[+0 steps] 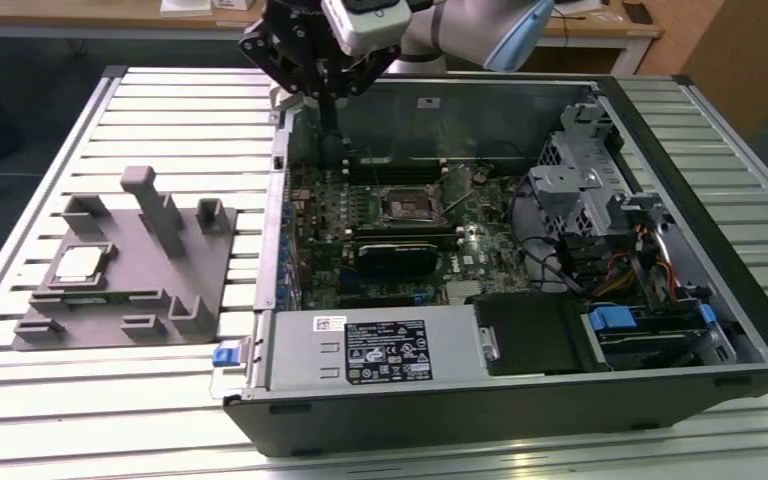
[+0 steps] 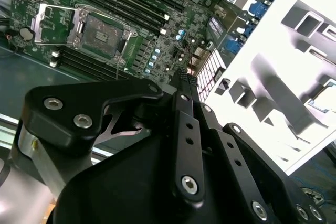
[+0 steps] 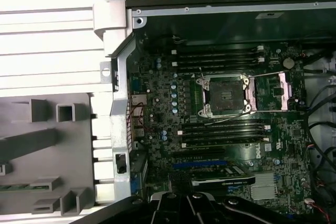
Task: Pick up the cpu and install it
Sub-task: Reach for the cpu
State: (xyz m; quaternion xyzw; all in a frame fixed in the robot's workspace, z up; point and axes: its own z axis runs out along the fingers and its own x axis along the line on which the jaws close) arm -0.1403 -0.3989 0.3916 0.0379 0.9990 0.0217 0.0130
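The cpu [image 1: 80,263], a small pale square chip, lies flat in a pocket of the grey tray [image 1: 131,295] at the exterior view's left, on the table beside the open computer case. My gripper [image 1: 331,125] hangs over the case's back corner nearest the tray, well away from the chip. In the second wrist view its fingers [image 2: 185,85] meet at the tips, shut with nothing in them [image 2: 184,73]. The dark square socket [image 3: 226,95] sits on the green motherboard, its metal frame swung open to one side, and it appears again in the second wrist view [image 2: 102,35].
A grey box with a white label [image 1: 371,345] fills the case's front. A metal drive cage [image 1: 584,190] and cables stand at the exterior view's right. A black card [image 1: 398,255] lies just in front of the socket. The tray carries tall upright posts [image 1: 157,215].
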